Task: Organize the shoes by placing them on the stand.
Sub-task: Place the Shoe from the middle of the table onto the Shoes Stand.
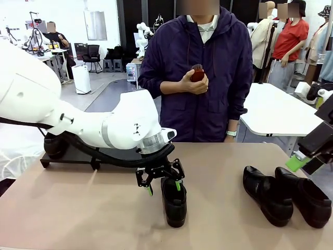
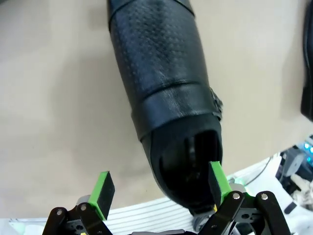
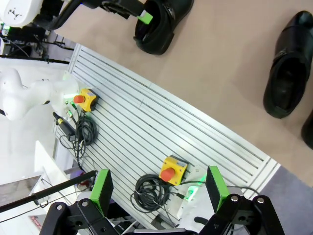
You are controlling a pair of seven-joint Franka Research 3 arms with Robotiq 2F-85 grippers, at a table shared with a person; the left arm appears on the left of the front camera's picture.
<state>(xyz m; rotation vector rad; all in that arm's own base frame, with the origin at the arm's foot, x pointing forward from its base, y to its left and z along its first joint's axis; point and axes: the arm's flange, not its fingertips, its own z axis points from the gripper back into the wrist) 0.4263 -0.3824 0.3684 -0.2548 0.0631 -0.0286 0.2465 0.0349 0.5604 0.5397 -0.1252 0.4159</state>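
Observation:
One black shoe (image 1: 174, 200) lies mid-table, toe away from me. My left gripper (image 1: 163, 183) hangs open at its heel end. In the left wrist view this shoe (image 2: 164, 93) lies between the fingers, with one green pad (image 2: 218, 180) at the rim of its opening and the other pad (image 2: 102, 192) clear of it. Two more shoes (image 1: 267, 195) (image 1: 305, 198) lie side by side at the right. Another shoe (image 1: 54, 145) sits on the low black stand (image 1: 78, 155) at the far left, partly hidden by my arm. My right gripper (image 1: 304, 160) hovers open at the right edge, holding nothing.
A person in a purple jacket stands at the far side holding a small reddish-brown brush (image 1: 197, 73). The right wrist view looks past the table edge onto a ribbed metal base (image 3: 161, 127) with cables and yellow stop buttons (image 3: 173, 169).

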